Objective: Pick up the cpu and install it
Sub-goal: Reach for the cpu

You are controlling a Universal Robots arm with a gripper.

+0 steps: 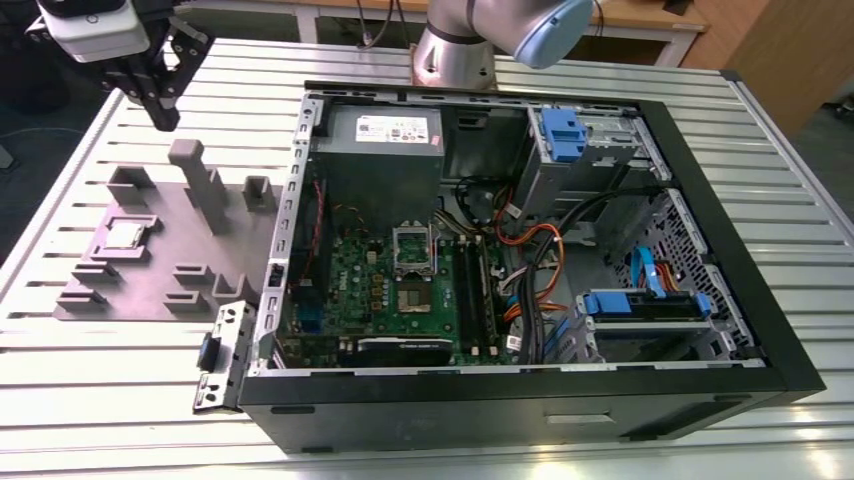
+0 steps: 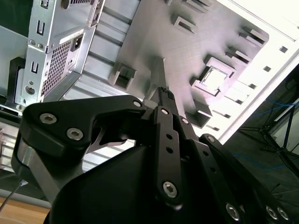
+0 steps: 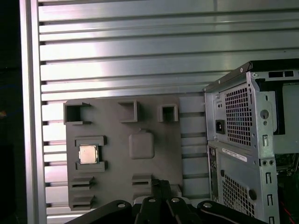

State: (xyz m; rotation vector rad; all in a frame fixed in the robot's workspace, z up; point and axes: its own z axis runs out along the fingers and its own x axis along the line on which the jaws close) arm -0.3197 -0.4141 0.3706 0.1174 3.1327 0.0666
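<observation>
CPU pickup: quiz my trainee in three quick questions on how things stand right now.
1. True or false: the cpu sits in the grey fixture plate, outside the computer case.
2. The gripper is: A) clamped on the cpu; B) hovering clear of the cpu; C) inside the case.
3. Fill in: in the exterior view, the plate lies to the case's ___.
Key: 1 true; 2 B; 3 left.

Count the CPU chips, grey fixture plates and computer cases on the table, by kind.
cpu: 1
grey fixture plate: 1
computer case: 1
Total: 3
</observation>
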